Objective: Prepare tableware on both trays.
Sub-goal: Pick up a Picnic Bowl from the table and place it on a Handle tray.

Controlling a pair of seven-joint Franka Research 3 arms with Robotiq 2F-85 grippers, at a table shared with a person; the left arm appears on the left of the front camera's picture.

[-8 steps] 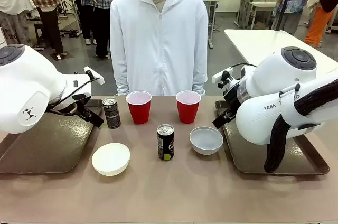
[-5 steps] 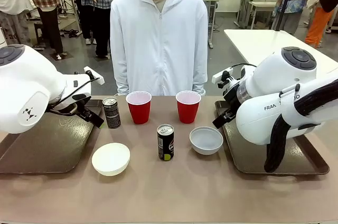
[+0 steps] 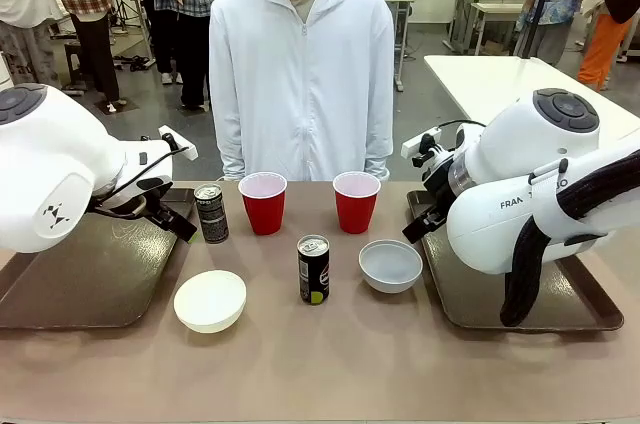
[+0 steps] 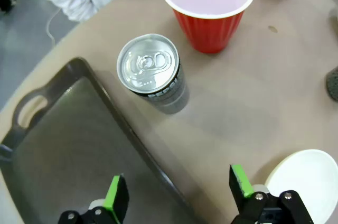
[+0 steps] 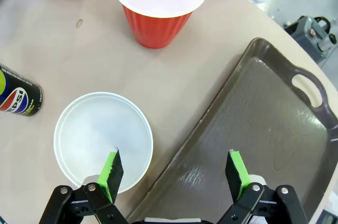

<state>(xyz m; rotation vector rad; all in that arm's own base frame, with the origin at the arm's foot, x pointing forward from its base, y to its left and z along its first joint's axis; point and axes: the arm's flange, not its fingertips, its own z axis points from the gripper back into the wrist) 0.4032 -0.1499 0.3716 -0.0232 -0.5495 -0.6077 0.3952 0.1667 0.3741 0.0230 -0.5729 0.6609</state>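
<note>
We see the left end effector [image 4: 178,188] wide open, empty, above the rim of the left tray [image 4: 68,145]; the right end effector [image 5: 174,169] likewise above the grey-blue bowl [image 5: 95,129] and right tray [image 5: 253,129]. Mid-frame on the bench [image 3: 320,374] stand the far can [image 3: 210,212], near can [image 3: 313,269], left cup [image 3: 263,202], right cup [image 3: 356,201] and cream bowl [image 3: 210,301].

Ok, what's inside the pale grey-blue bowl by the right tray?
Nothing visible: seen from above, the pale grey-blue round bowl is bare inside. One green pad of the open right end effector covers a small patch near its rim.
</note>
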